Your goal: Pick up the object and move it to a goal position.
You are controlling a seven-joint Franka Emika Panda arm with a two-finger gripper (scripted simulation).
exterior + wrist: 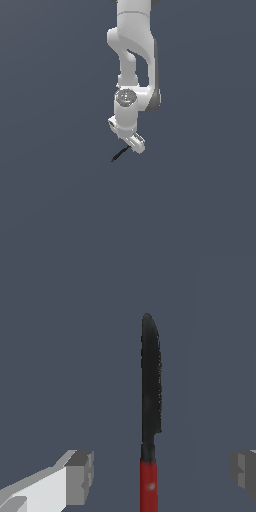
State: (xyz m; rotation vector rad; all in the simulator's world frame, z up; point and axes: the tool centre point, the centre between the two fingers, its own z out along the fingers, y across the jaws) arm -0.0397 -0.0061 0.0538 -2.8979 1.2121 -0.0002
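Here we see the gripper (161,471) spread wide, holding nothing, its fingers (80,476) standing well apart on either side of the knife (150,406) (black blade, red handle). In the exterior view the knife (118,154) lies on the grey floor (50,200) just beneath the gripper (135,145).

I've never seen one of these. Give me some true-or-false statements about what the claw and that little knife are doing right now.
1. The knife has a black blade and red handle. True.
2. The gripper is clamped on the knife. False: its fingers stand apart, clear of it.
3. The knife lies between the fingers. True.
4. The blade is bent in half. False: it is straight.
5. A second arm is in the exterior view. False: only one arm.
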